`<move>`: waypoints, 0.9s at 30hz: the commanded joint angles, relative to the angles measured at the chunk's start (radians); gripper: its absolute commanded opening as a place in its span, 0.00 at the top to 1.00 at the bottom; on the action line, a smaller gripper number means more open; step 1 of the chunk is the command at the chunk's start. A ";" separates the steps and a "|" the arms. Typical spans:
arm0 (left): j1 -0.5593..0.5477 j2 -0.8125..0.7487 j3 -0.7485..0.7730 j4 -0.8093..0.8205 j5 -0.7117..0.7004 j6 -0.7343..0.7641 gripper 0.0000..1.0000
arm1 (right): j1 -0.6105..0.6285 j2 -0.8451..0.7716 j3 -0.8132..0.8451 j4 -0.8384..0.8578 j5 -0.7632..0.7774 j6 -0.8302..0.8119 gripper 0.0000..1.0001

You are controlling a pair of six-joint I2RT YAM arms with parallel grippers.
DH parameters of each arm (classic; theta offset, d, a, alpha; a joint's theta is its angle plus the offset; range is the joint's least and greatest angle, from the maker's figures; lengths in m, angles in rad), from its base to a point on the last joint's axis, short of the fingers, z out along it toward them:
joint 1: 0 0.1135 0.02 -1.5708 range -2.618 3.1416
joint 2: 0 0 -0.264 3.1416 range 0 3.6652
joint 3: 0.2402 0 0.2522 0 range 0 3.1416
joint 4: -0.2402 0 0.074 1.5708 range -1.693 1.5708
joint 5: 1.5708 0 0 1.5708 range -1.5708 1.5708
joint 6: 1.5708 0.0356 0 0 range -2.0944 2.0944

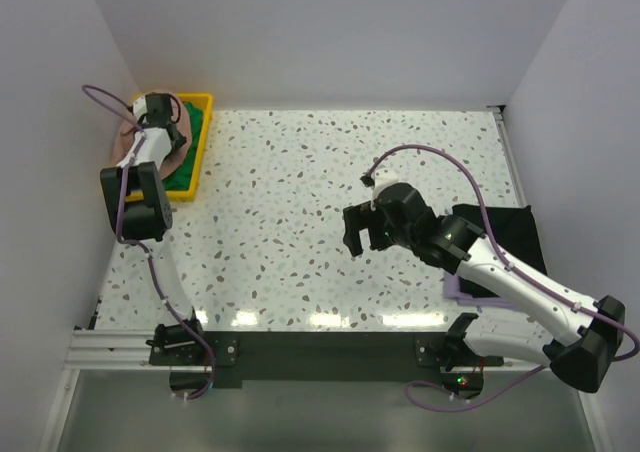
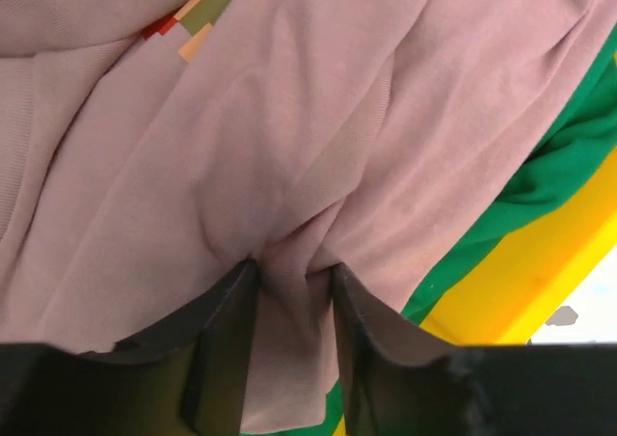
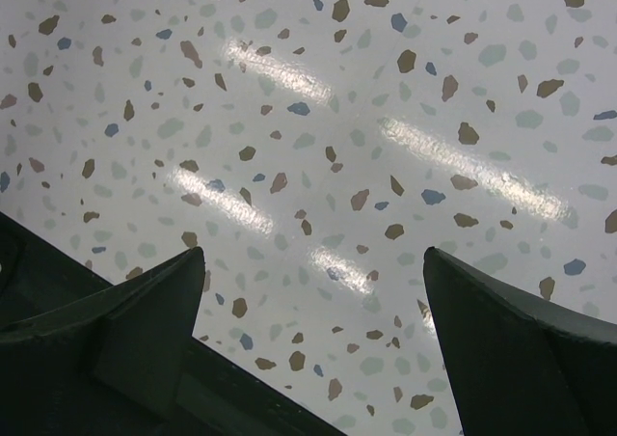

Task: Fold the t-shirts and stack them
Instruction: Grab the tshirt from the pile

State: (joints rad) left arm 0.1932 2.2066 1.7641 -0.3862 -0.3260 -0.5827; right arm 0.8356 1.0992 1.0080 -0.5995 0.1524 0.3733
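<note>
The dusty-pink t-shirt (image 2: 289, 118) lies crumpled over a green t-shirt (image 2: 559, 156) inside a yellow bin (image 2: 549, 272); its small pixel print (image 2: 188, 21) shows at the top. My left gripper (image 2: 294, 274) has a bunched fold of the pink cloth pinched between its fingers. From above, the left gripper (image 1: 160, 112) sits over the bin (image 1: 200, 152) at the far left, with the pink t-shirt (image 1: 125, 150) spilling over the rim. My right gripper (image 1: 357, 234) hovers open over the bare table (image 3: 337, 118), holding nothing. A black t-shirt (image 1: 505, 234) lies in a lavender bin at the right.
The right arm's forearm crosses over the black shirt and the lavender bin. White walls close in the table on the left, back and right. The yellow bin stands against the left wall at the back corner.
</note>
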 commanded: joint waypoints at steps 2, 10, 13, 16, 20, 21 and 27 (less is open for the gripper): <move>0.000 -0.036 0.041 -0.019 -0.036 0.003 0.66 | -0.001 -0.013 -0.005 0.007 -0.001 -0.013 0.01; -0.001 -0.145 0.074 -0.028 -0.051 0.037 0.89 | 0.000 -0.010 -0.002 0.006 0.010 -0.014 0.01; 0.000 -0.177 0.095 -0.042 -0.061 0.053 0.92 | -0.001 -0.007 0.000 0.004 0.018 -0.016 0.01; -0.001 -0.209 0.116 -0.054 -0.067 0.072 0.95 | 0.000 -0.002 0.003 0.003 0.024 -0.016 0.01; 0.000 -0.251 0.138 -0.057 -0.058 0.098 0.96 | 0.000 0.013 0.007 0.001 0.029 -0.017 0.01; 0.000 -0.264 0.149 -0.059 -0.050 0.101 0.99 | -0.001 0.014 0.009 0.003 0.030 -0.016 0.01; -0.005 -0.367 0.187 -0.042 0.069 0.124 1.00 | 0.002 0.034 0.018 0.003 0.045 -0.014 0.01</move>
State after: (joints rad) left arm 0.1940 1.9614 1.8812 -0.4541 -0.3279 -0.4950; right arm 0.8356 1.1263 1.0058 -0.5995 0.1703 0.3729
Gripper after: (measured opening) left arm 0.098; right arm 0.986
